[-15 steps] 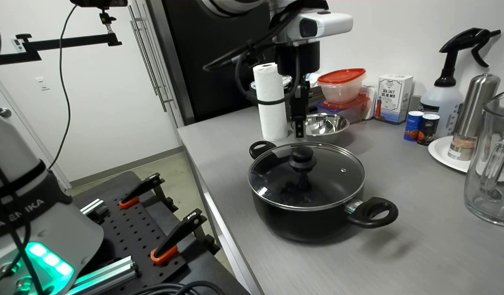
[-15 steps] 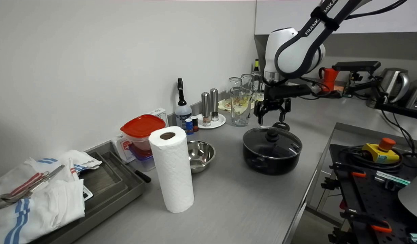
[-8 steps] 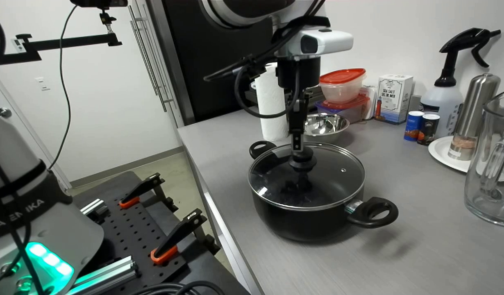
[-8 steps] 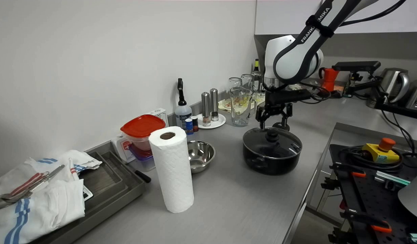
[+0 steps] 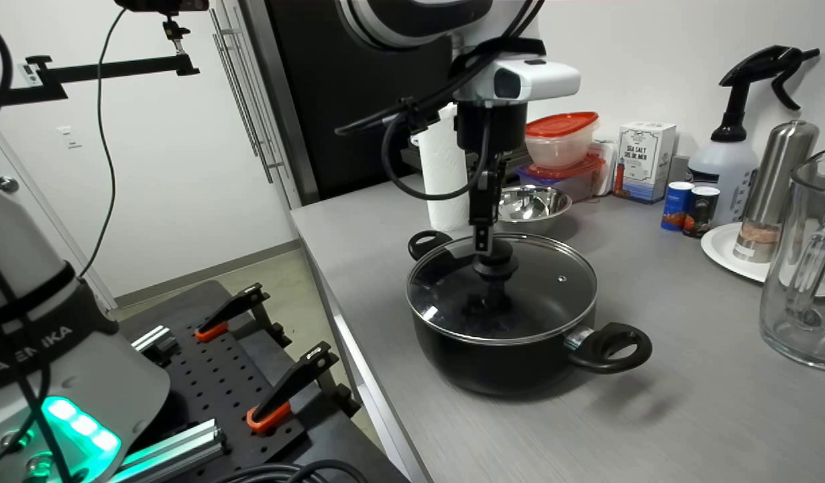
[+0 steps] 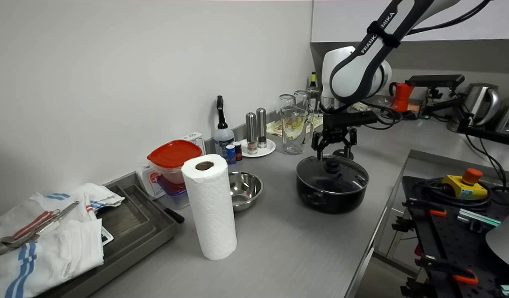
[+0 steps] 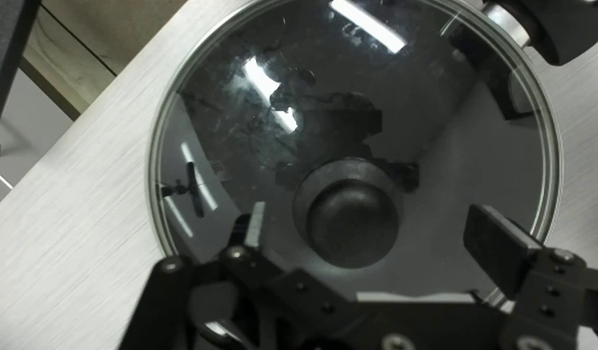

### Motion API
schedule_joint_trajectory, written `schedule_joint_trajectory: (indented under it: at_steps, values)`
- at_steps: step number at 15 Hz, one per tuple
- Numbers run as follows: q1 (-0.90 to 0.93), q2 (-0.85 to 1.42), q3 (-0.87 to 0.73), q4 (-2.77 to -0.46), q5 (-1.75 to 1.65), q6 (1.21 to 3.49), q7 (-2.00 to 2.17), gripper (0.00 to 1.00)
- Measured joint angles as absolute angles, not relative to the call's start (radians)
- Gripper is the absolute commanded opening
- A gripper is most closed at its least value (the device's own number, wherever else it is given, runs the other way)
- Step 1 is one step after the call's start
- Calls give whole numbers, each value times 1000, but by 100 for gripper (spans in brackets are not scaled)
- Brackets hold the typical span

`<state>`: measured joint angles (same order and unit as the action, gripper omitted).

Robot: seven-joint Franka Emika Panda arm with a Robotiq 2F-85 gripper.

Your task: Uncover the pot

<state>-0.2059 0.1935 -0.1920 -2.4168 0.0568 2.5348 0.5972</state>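
Atop black pot [image 5: 489, 367], glass lid [image 5: 530, 298], round knob [image 7: 352, 223]

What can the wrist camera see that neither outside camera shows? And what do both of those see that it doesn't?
Only the wrist view: long bright streaks reflected in the glass lid, seen from above.

Only both exterior views: the spray bottle, the small blue canister and the glass pitcher.

Shared by all three: the black pot with the glass lid on it, the lid's black knob and the open gripper.
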Motion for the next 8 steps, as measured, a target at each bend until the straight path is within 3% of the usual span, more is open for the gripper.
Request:
schedule_joint_trajectory:
  at_steps: [8]
  values:
    - [-205, 251, -192, -2360, 97, 2505, 597, 100]
